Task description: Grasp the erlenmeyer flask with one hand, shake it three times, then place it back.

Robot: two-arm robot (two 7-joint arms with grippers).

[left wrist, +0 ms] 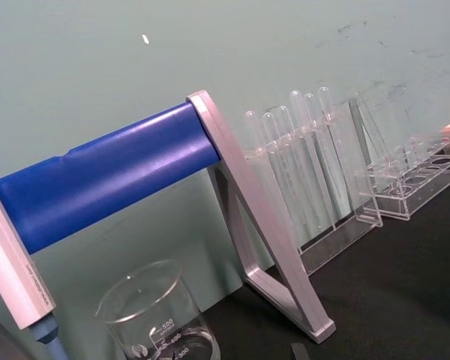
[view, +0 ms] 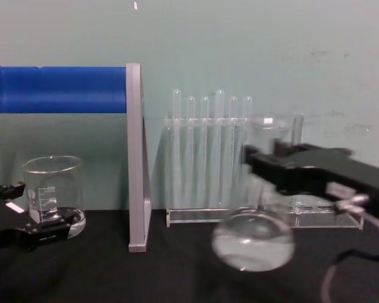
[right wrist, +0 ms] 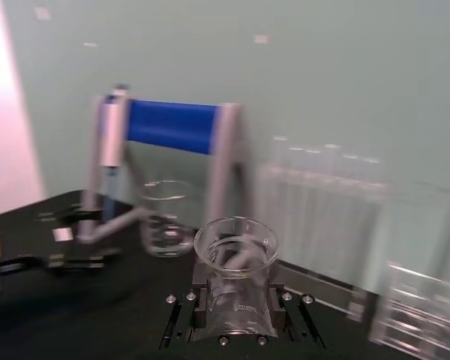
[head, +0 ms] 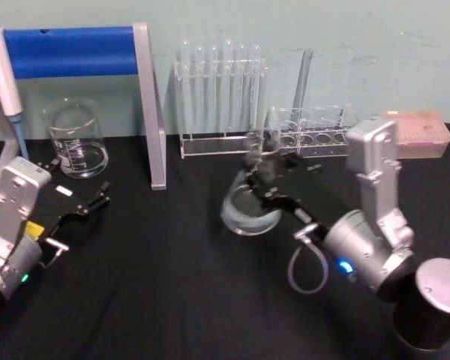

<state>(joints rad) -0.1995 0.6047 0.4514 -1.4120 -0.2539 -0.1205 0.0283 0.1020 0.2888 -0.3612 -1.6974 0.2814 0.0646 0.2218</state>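
Head view: right gripper (head: 264, 187) at frame centre, jaws clamped on neck of erlenmeyer flask (head: 246, 211); flask tilted. Left gripper (head: 86, 206) parked lower left, jaws apart, empty.
Right wrist view: flask rim at bottom centre, between jaws.
Chest view: flask at lower centre, base apparently off table, near test tube rack (view: 205, 158).
We judge shake step in hand. We advise firm grip, short strokes, staying clear of rack.
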